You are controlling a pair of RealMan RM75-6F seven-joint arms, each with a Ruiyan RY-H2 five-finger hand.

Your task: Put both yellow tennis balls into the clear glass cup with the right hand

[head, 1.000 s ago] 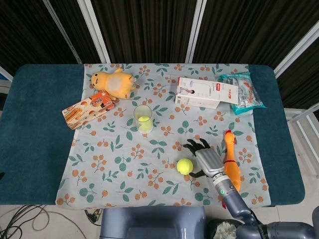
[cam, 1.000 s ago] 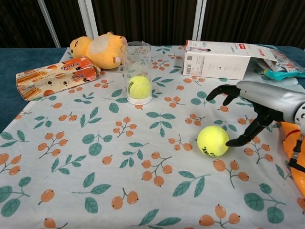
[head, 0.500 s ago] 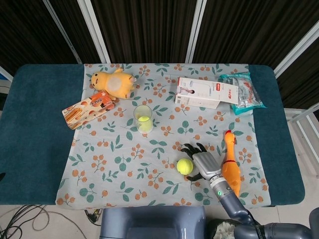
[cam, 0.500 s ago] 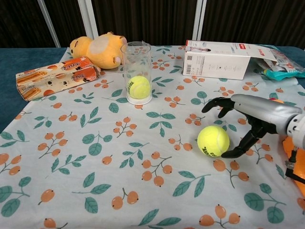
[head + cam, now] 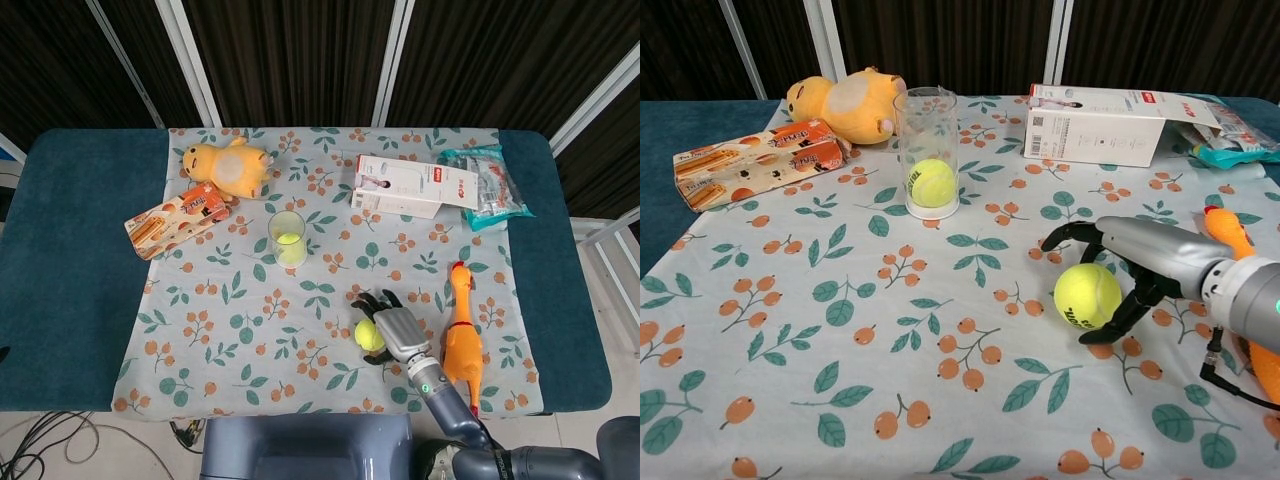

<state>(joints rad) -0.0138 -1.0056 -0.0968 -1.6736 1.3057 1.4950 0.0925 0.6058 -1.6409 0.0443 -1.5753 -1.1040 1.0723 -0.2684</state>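
One yellow tennis ball (image 5: 289,242) (image 5: 932,183) lies at the bottom of the clear glass cup (image 5: 287,225) (image 5: 927,120), which stands upright on the floral cloth. The other tennis ball (image 5: 367,335) (image 5: 1087,296) rests on the cloth near the front right. My right hand (image 5: 397,328) (image 5: 1140,262) reaches over it from the right. Its fingers arch above the ball's top and far side, and the thumb curls by the ball's lower right. The fingers are still apart and the ball sits on the cloth. My left hand is out of sight.
An orange rubber chicken (image 5: 462,335) (image 5: 1230,228) lies just right of my right hand. A white carton (image 5: 415,186) (image 5: 1120,124) and a plastic packet (image 5: 487,186) (image 5: 1230,135) lie at the back right. A yellow plush (image 5: 230,167) (image 5: 845,103) and a snack box (image 5: 178,218) (image 5: 750,160) lie left of the cup.
My right hand has slid left over the loose tennis ball, and its fingers now curve around it. The ball and the cup have stayed put.
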